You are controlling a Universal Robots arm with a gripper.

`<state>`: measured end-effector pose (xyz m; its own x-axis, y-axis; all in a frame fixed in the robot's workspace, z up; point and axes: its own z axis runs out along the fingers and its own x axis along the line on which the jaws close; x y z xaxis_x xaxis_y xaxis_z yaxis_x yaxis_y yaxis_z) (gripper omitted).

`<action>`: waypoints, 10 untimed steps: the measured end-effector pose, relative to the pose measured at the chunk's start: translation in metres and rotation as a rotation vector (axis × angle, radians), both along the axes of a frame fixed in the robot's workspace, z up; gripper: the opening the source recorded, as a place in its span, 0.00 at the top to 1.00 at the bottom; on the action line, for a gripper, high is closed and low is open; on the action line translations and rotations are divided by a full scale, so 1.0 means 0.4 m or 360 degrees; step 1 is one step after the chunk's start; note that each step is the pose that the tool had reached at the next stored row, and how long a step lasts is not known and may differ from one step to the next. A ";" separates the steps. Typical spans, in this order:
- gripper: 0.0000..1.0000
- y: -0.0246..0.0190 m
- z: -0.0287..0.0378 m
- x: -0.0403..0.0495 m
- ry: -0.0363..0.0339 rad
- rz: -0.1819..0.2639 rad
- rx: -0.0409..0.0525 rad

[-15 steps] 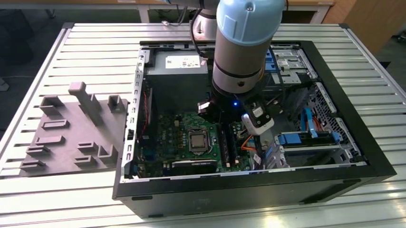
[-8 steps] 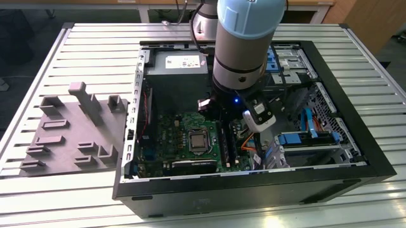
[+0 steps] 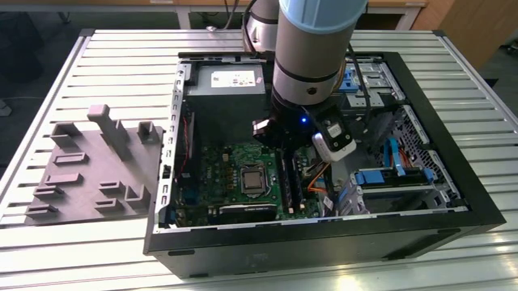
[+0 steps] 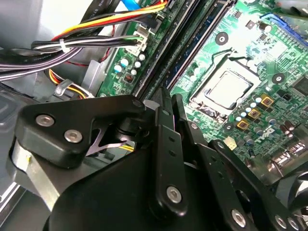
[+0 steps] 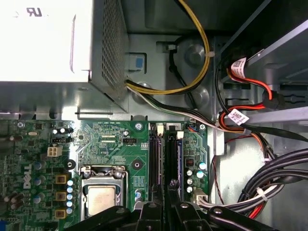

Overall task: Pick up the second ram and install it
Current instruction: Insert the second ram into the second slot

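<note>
My gripper (image 3: 285, 151) reaches down into the open computer case (image 3: 324, 242), right over the two long black memory slots of the green motherboard (image 3: 230, 176). In the second wrist view its black fingers (image 4: 163, 115) stand almost together, around a thin dark board seen edge-on, the second ram (image 4: 190, 50). That board runs along the slot nearer the processor socket (image 4: 226, 89). In the first wrist view the gripper (image 5: 167, 207) straddles the same ram (image 5: 171, 163), with the other slot (image 5: 154, 159) beside it. How deep the ram sits is hidden.
A silver power supply (image 3: 222, 79) fills the case's far end. Bundles of black, red and yellow cables (image 5: 269, 183) lie close beside the slots, and blue drive brackets (image 3: 380, 176) sit at the exterior view's right. A grey slotted holder (image 3: 89, 176) rests on the slatted table outside the case.
</note>
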<state>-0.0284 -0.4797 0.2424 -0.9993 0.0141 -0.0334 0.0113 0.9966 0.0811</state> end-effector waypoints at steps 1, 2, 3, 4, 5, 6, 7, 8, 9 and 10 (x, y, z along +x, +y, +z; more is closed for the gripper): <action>0.81 0.000 0.000 0.000 0.0000 0.0000 0.0000; 0.81 0.000 0.000 0.000 0.0000 0.0000 0.0000; 0.81 0.000 0.000 0.000 0.0000 0.0000 0.0000; 0.81 0.000 0.000 0.000 0.0000 0.0000 0.0000; 0.82 0.000 0.000 0.000 0.0000 0.0000 0.0000; 0.82 0.000 0.000 0.000 0.0000 0.0000 0.0000; 0.89 0.000 0.000 0.000 0.0000 0.0000 0.0000; 0.89 0.000 0.000 0.000 0.0000 0.0000 0.0000; 0.89 0.000 0.000 0.000 0.0000 0.0000 0.0000; 0.89 0.000 0.000 0.000 0.0000 0.0000 0.0000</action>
